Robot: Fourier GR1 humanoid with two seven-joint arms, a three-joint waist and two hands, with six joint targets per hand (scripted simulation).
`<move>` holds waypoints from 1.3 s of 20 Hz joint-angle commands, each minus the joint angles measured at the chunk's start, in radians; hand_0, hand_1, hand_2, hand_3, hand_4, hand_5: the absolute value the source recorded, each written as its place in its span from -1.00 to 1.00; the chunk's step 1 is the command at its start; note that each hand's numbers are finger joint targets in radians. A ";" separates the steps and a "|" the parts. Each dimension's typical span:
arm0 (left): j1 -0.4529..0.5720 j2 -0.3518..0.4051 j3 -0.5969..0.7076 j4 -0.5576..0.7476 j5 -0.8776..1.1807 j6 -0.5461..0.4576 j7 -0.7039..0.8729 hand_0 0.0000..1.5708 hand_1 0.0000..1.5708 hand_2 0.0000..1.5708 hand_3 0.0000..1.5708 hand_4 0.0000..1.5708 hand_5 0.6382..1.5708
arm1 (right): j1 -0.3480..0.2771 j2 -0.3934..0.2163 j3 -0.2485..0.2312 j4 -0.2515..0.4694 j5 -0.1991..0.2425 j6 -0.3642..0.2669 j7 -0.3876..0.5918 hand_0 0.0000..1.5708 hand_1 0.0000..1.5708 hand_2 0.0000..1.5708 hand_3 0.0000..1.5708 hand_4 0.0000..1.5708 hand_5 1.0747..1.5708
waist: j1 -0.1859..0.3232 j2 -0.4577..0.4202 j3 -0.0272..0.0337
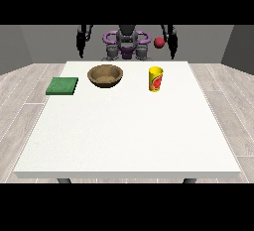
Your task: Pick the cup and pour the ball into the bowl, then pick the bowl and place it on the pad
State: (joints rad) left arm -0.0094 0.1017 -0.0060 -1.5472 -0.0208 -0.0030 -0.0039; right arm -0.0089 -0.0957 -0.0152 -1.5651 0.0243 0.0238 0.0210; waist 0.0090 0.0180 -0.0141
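Hand at the view's left (81, 46): hangs beside the robot behind the table's (124, 141) far edge, holding nothing; finger lie cannot be told. Pad (62, 86) sits nearer the camera than this hand and a little left. Bowl (105, 75) lies right of the pad, apart from it. Cup (156, 79) stands upright, right of the bowl, in front of the hand at the view's right (172, 46). Ball (159, 42) shows in the air just left of that hand, above the cup, not plainly in it. That hand's fingers cannot be told either.

Step judged: none begun; cup pick comes first. Next move calls for the hand at the view's right to come forward and up to the cup.
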 commanded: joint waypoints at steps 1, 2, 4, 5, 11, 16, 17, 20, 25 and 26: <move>-0.005 0.021 0.006 -0.057 0.005 -0.005 0.037 -1.00 -1.00 -1.00 -1.00 -0.16 0.99 | -0.004 -0.025 -0.007 -0.057 -0.002 0.005 0.036 -1.00 -1.00 -1.00 -1.00 0.11 0.85 | 0.000 -0.151 0.0082; -0.005 0.023 0.008 -0.066 0.008 -0.005 0.048 -1.00 -1.00 -1.00 -1.00 -0.16 0.99 | -0.004 -0.028 -0.009 -0.066 -0.005 0.006 0.048 -1.00 -1.00 -1.00 -1.00 0.11 0.85 | 0.000 -0.178 0.0084; -0.009 0.032 0.016 -0.087 0.014 -0.006 0.075 -1.00 -1.00 -1.00 -1.00 -0.16 0.99 | -0.005 -0.036 -0.013 -0.086 -0.009 0.006 0.075 -1.00 -1.00 -1.00 -1.00 0.11 0.85 | 0.000 -0.233 0.0094; -0.013 0.033 0.016 -0.098 0.019 -0.006 0.090 -1.00 -1.00 -1.00 -1.00 -0.16 0.99 | -0.011 -0.040 -0.015 -0.096 -0.011 0.007 0.090 -1.00 -1.00 -1.00 -1.00 0.11 0.85 | 0.001 -0.259 0.0096; -0.003 -0.098 0.004 -0.213 0.120 0.118 0.410 -1.00 -1.00 -1.00 -1.00 -0.19 0.99 | 0.065 0.015 -0.037 -0.263 -0.171 -0.016 0.415 -1.00 -1.00 -1.00 -1.00 0.10 0.84 | -0.070 -0.435 0.0142; -0.112 -0.057 0.027 -0.315 0.121 0.115 0.422 -1.00 -1.00 -1.00 -1.00 -0.26 0.98 | 0.015 0.016 -0.052 -0.412 -0.180 -0.053 0.440 -1.00 -1.00 -1.00 -1.00 0.01 0.91 | -0.068 -0.248 0.0141; -0.138 -0.055 0.041 -0.297 0.108 0.131 0.406 -1.00 -1.00 -1.00 -1.00 -0.28 0.97 | 0.027 0.000 -0.060 -0.449 -0.198 -0.038 0.458 -1.00 -1.00 -1.00 -1.00 -0.02 0.89 | -0.101 -0.238 0.0141; -0.219 -0.053 0.049 -0.255 0.087 0.136 0.341 -1.00 -1.00 -1.00 -1.00 -0.23 0.97 | -0.048 0.033 -0.009 -0.427 -0.107 -0.080 0.382 -1.00 -1.00 -1.00 -1.00 -0.04 0.92 | -0.087 -0.118 0.0139; -0.272 -0.056 0.062 -0.138 0.057 0.109 0.092 -1.00 -1.00 -1.00 -1.00 -0.27 0.93 | -0.138 0.058 -0.018 -0.361 -0.106 -0.071 0.224 -1.00 -1.00 -1.00 -0.71 -0.07 0.92 | -0.095 0.103 0.0135; -0.274 -0.058 0.058 -0.128 0.039 0.120 0.075 -1.00 -1.00 -1.00 -1.00 -0.30 0.90 | -0.117 0.051 -0.022 -0.332 -0.101 -0.053 0.188 -1.00 -1.00 -1.00 -0.89 -0.09 0.90 | -0.086 0.107 0.0140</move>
State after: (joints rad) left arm -0.2249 0.0368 0.0374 -1.7345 0.0436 0.1196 0.1913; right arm -0.0721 -0.0490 -0.0372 -1.9355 -0.0977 -0.0328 0.2913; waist -0.0790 0.0020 -0.0003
